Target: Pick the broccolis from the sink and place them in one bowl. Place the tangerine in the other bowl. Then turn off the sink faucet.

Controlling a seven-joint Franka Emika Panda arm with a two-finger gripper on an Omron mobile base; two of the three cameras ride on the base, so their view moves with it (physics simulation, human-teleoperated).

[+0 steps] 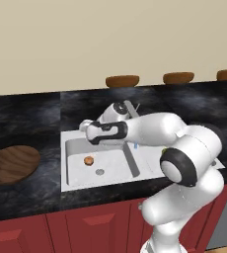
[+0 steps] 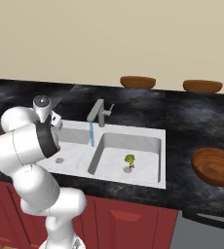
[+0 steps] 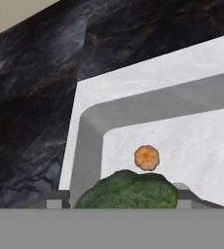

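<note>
A broccoli (image 3: 128, 189) sits between the tool's (image 3: 121, 197) 2 tips in the hand view, its green head bulging between them – the jaws look closed on it, part-way in, though whether the grip is firm I can't tell. In the left base view the tool (image 1: 87, 129) hangs over the back edge of the sink's (image 1: 75, 184) left basin. The tangerine (image 1: 89, 160) lies on that basin's floor, near the drain (image 1: 100, 172). The 2nd broccoli (image 2: 129, 160) stands in the right basin. Water (image 2: 91, 134) runs from the faucet (image 2: 100, 113), so it's on.

A wide bowl (image 1: 11, 164) rests on the surface left of the sink; another bowl (image 2: 215, 166) sits to its right.

Risks, as I judge them: the bushy head may slip or squash if the jaws bite only on soft florets – it could drop back into the basin. Swinging toward a bowl, the arm's elbow passes near the faucet; a knock there could shift the lever early.
</note>
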